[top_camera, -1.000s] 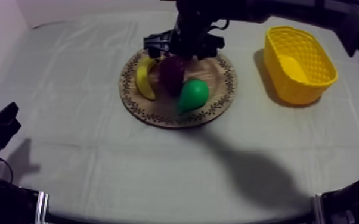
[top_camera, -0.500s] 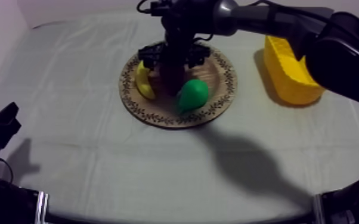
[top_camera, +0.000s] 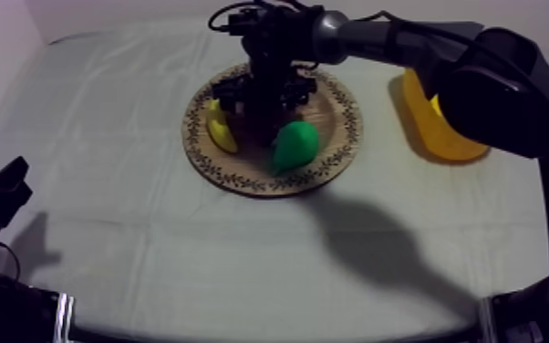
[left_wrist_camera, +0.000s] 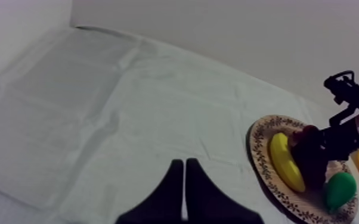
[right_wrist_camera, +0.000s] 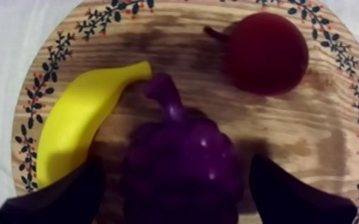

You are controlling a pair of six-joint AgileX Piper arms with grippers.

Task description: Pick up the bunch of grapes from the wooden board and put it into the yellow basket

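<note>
The right arm (top_camera: 492,77) has a bulky, glossy black shell with a silver-grey tube toward the wrist. Its fingers (right_wrist_camera: 56,199) are matte black and taper.

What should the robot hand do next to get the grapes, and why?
Probably shut the right gripper on the grapes. Its fingers are open, one at each side of the bunch, which lies on the board beside the banana, so a squeeze should catch it before any lift.
</note>
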